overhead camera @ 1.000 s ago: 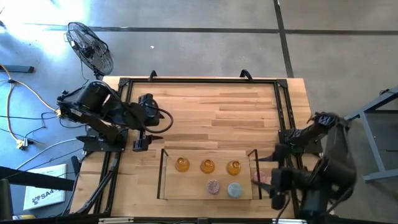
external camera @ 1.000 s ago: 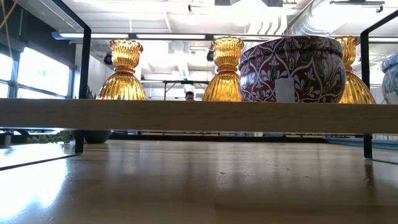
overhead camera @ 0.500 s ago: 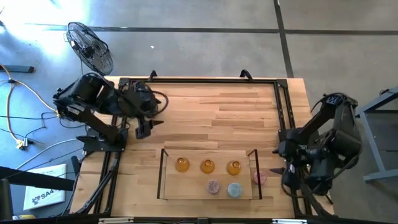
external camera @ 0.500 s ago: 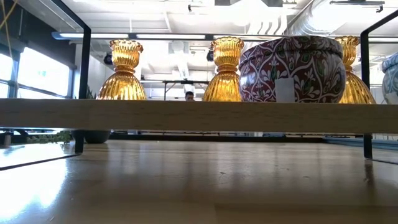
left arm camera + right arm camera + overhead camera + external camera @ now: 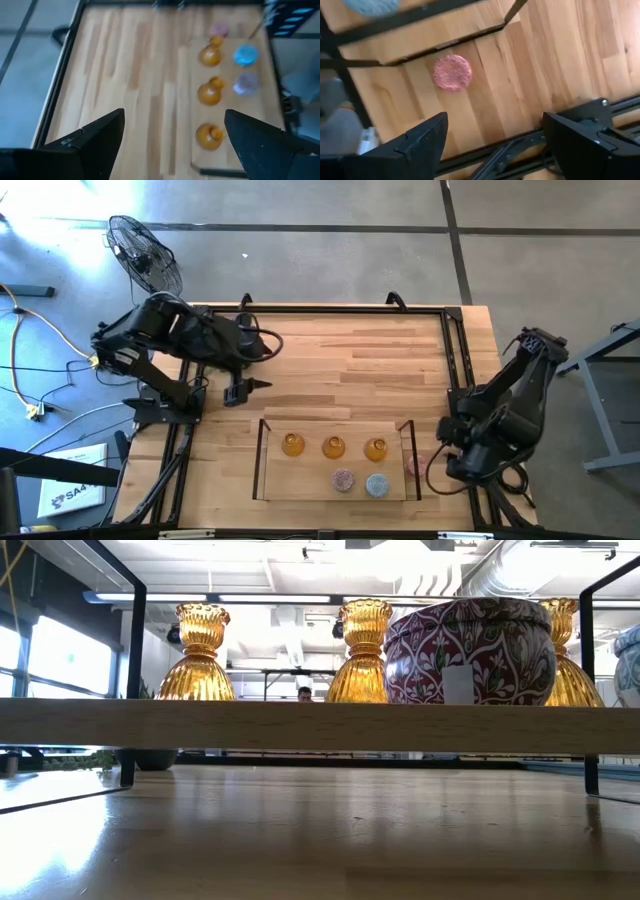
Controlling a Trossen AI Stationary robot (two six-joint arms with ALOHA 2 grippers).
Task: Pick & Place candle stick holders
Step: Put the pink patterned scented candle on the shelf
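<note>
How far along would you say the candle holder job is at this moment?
Five holders, three amber, mauve and blue, stand on the rack. Neither open tool, left or right, holds anything. The pink holder sits on the table beside the rack.

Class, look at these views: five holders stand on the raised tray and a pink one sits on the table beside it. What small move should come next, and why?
Probably the right gripper should descend over the pink holder. Its fingers are open and empty, that holder lies closest to it, and it alone stands outside the tray. The left gripper waits far off.
</note>
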